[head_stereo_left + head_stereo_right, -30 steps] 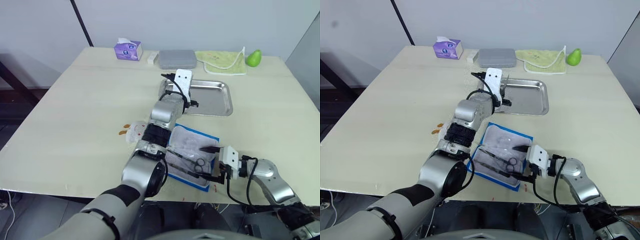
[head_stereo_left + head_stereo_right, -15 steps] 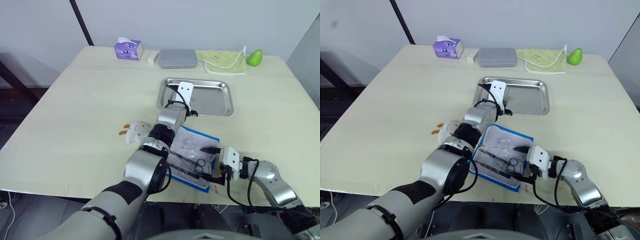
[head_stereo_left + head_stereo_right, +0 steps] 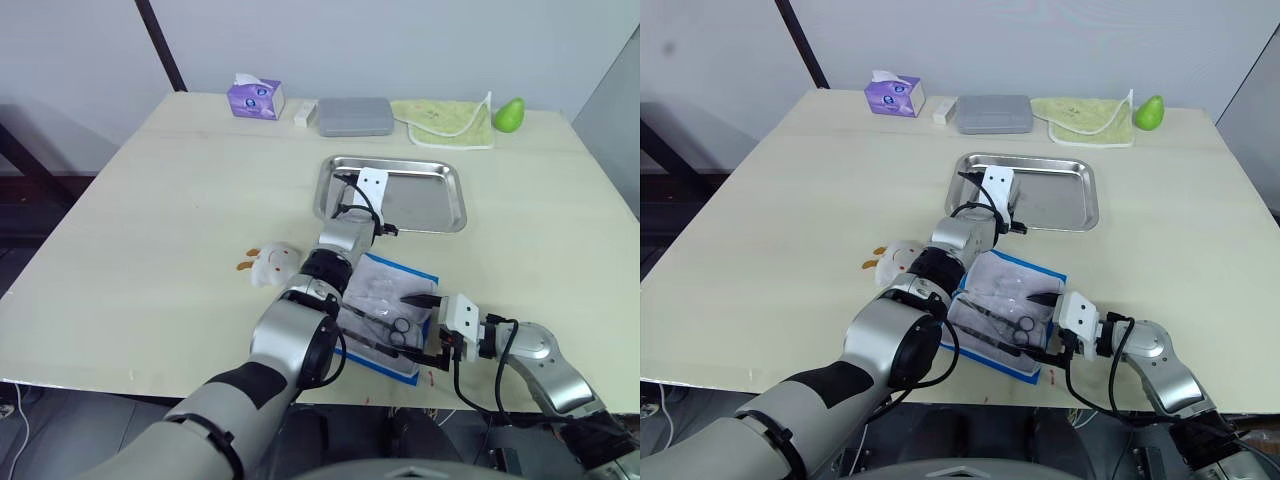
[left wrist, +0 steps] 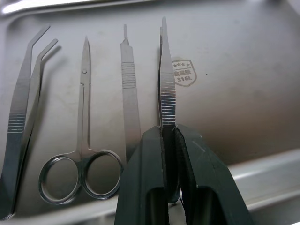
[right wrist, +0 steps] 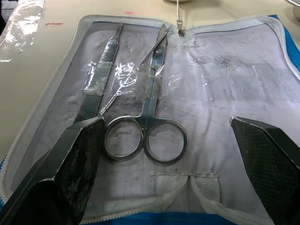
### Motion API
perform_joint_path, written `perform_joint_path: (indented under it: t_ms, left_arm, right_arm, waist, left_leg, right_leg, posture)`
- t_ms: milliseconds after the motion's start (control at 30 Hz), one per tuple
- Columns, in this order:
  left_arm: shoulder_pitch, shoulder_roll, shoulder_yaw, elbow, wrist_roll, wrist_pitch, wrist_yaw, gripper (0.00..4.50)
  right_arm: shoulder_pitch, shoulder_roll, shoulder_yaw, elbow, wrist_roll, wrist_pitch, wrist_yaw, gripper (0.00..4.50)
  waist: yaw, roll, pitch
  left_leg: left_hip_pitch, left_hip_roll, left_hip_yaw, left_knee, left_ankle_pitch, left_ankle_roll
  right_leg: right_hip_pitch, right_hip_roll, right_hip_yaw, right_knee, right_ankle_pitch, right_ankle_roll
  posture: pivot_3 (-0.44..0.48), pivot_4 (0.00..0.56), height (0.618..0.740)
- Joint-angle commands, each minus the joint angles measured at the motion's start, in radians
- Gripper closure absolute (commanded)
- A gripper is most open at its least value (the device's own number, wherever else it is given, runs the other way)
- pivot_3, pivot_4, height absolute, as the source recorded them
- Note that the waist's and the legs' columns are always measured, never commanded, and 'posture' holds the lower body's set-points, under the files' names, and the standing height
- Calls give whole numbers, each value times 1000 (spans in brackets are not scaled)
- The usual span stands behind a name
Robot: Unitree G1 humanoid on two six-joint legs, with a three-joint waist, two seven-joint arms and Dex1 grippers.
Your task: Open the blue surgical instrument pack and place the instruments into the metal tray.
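The left gripper [image 4: 168, 140] was clamped on straight forceps [image 4: 167, 79] low over the metal tray [image 3: 445, 200], probably to lay them beside the bent tweezers [image 4: 23, 108], scissors [image 4: 82, 154] and scalpel handle [image 4: 130, 89]. The right gripper [image 5: 173, 154] stood wide over the opened blue surgical instrument pack [image 3: 385, 305], framing its remaining scissors [image 5: 150, 126]. The tray lay far of the pack on a pale wooden table [image 3: 150, 220], before a plain wall.

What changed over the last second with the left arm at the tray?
The left gripper came down from above the metal tray's near-left corner to low over its floor, shut on straight tweezers. Bent tweezers, scissors and a flat handle lie in the tray. The right gripper stayed open over the blue surgical instrument pack, where scissors remain.
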State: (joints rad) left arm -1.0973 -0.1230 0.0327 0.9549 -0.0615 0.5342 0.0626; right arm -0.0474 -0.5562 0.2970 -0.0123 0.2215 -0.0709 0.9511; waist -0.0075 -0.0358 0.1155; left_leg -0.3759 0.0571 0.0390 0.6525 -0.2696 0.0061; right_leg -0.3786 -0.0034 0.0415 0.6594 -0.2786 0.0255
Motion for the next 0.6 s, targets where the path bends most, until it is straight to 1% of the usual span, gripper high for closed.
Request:
perform_joint_path:
  t_ms: [33, 133, 167, 233, 333, 433, 600]
  left_arm:
    - [-43, -6, 8, -4, 2, -22, 5, 4432]
    - [-44, -7, 13, -5, 0, -25, 12, 3180]
    - [-44, -7, 17, -11, -3, -29, 10, 2676]
    - [-40, -9, 19, -35, -9, -32, 3, 1984]
    - [-28, -11, 20, -76, -16, -28, -12, 1984]
    - [6, -11, 19, -174, -42, -9, -62, 1984]
    - [126, 17, -16, -445, -93, 17, -207, 1984]
  right_arm:
    - [53, -26, 61, 121, -100, 86, -1, 0]
    - [56, -27, 60, 120, -100, 85, -1, 0]
    - [57, -28, 60, 120, -100, 85, -1, 0]
    - [57, -28, 59, 125, -101, 81, 0, 0]
    - [57, -27, 59, 131, -102, 76, 0, 0]
    - [53, -25, 59, 139, -103, 73, 1, 0]
    - [52, -23, 60, 148, -104, 64, 2, 0]
  waist:
    - [0, 0, 0]
    - [0, 0, 0]
    - [0, 0, 0]
    - [0, 0, 0]
    - [0, 0, 0]
    - [-1, 0, 0]
    - [-3, 1, 0]
  left_leg:
    - [0, 0, 0, 0, 0, 0]
    - [0, 0, 0, 0, 0, 0]
    - [0, 0, 0, 0, 0, 0]
    - [0, 0, 0, 0, 0, 0]
    - [0, 0, 0, 0, 0, 0]
    - [0, 0, 0, 0, 0, 0]
    - [0, 0, 0, 0, 0, -1]
  right_leg:
    - [0, 0, 0, 0, 0, 0]
    - [0, 0, 0, 0, 0, 0]
    - [0, 0, 0, 0, 0, 0]
    - [0, 0, 0, 0, 0, 0]
    - [0, 0, 0, 0, 0, 0]
    - [0, 0, 0, 0, 0, 0]
    - [0, 0, 0, 0, 0, 0]
  posture:
    - [0, 150, 736]
    - [0, 150, 736]
    - [0, 150, 736]
    - [0, 150, 736]
    - [0, 150, 736]
    - [0, 150, 736]
    - [0, 150, 736]
